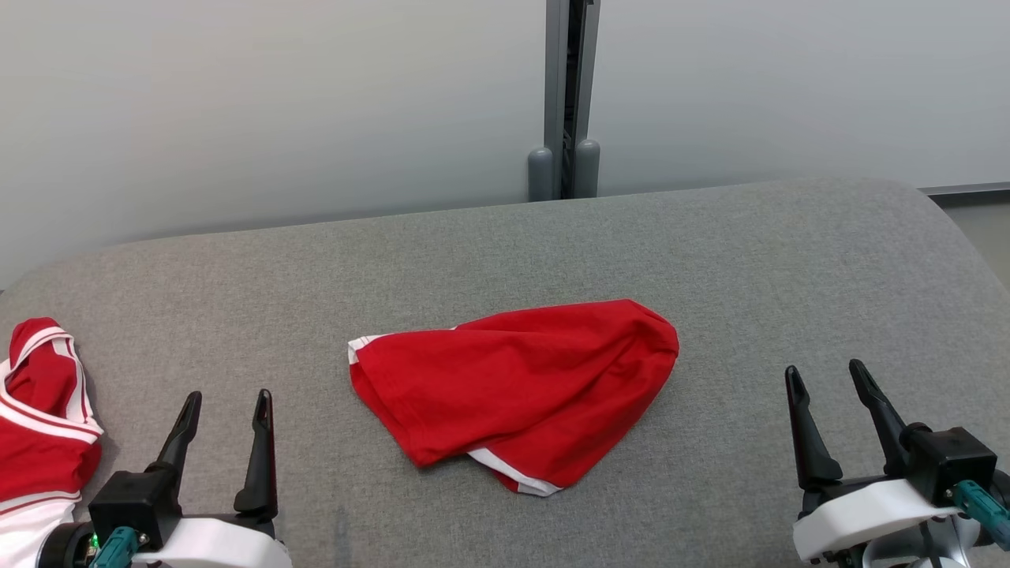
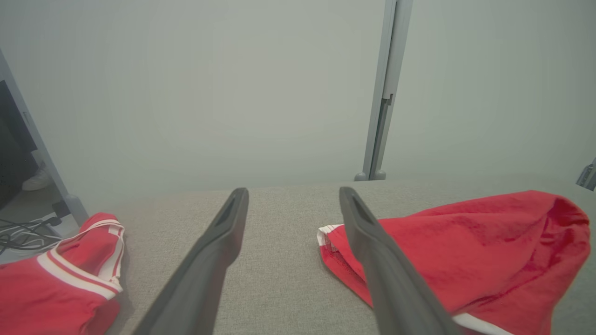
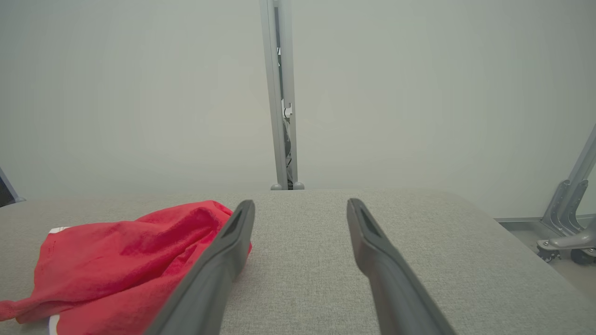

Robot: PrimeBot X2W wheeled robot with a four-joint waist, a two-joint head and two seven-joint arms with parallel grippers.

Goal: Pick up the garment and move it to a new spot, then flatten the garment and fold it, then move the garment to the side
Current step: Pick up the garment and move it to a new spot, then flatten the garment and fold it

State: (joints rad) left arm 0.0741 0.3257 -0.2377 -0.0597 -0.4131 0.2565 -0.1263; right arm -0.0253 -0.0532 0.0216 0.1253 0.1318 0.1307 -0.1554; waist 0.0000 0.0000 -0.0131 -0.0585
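Observation:
A red garment point(image 1: 517, 390) with white trim lies crumpled in the middle of the grey padded table point(image 1: 710, 260). It also appears in the left wrist view as a red garment point(image 2: 489, 251) to the right, and in the right wrist view as a red garment point(image 3: 116, 260) to the left. My left gripper point(image 1: 227, 404) rests open at the lower left, empty, well left of the garment. My right gripper point(image 1: 825, 376) stands open at the lower right, empty, right of it. Both hover well above the table, apart from the cloth.
A second red and white garment point(image 1: 39, 426) lies at the table's left edge, beside my left gripper. A grey post point(image 1: 564, 95) rises behind the table against a pale wall. A wheeled metal stand base point(image 3: 565, 232) sits on the floor beyond the table's right end.

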